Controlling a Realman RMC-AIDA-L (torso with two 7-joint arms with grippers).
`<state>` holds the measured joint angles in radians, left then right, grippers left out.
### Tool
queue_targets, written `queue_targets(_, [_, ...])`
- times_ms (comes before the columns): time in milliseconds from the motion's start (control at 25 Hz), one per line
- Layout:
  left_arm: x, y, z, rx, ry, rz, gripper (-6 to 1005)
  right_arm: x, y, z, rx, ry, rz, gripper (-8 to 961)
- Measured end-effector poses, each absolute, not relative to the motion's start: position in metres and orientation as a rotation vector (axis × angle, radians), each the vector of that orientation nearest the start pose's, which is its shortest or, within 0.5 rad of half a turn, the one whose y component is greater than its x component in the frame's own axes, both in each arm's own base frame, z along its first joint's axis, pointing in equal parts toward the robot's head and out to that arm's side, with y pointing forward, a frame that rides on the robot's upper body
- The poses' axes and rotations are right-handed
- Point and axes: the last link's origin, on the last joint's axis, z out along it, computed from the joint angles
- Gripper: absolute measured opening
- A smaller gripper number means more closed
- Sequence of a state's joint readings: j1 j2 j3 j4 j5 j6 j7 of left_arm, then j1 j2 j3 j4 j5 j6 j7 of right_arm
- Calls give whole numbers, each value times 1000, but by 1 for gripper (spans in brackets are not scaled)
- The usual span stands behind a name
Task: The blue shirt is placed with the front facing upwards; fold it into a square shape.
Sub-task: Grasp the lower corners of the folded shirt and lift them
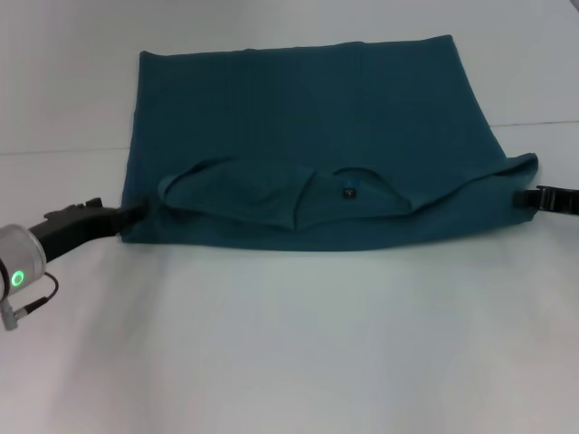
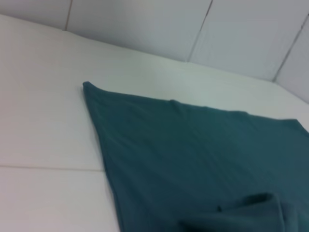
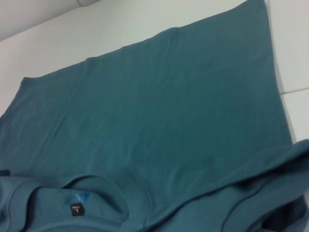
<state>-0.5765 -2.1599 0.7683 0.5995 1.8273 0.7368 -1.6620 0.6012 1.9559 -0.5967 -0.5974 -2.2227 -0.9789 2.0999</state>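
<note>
The left gripper [image 1: 134, 213] lies low on the table [image 1: 289, 344] with its tip at the shirt's [image 1: 308, 117] near left corner, touching the cloth; whether it pinches the cloth cannot be told. The right gripper [image 1: 527, 197] sits at the near right corner, just beside the folded edge, its grip equally unclear. Between them the shirt lies flat, its upper part folded over so the collar [image 3: 72, 193] and label [image 3: 77, 209] face up at the near side.

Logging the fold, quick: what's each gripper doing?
Left gripper: at the blue shirt's near left corner; cannot tell.
Right gripper: at its right corner; cannot tell.
</note>
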Motion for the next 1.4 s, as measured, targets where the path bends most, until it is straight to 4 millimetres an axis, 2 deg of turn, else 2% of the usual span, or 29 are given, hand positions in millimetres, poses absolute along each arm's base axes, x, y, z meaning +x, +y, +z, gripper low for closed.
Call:
queue_targets(240, [-297,398,-19,-2054,-1084,-491,754,344,400,68,-1924,1415,406,32])
queue_targets(560, [-286,402,-35,-2116,-1020,-407,750,343,400,68,-1925,1417,406,31])
queue_targets(960, [-281,412,-42,-2102,-962,-318,744,344,399,67,-1924,1420,408,31])
queue_targets(1400, [-284,412,-46,-2103,-959,-283,737,342,399,68,-1922,1419,422,32])
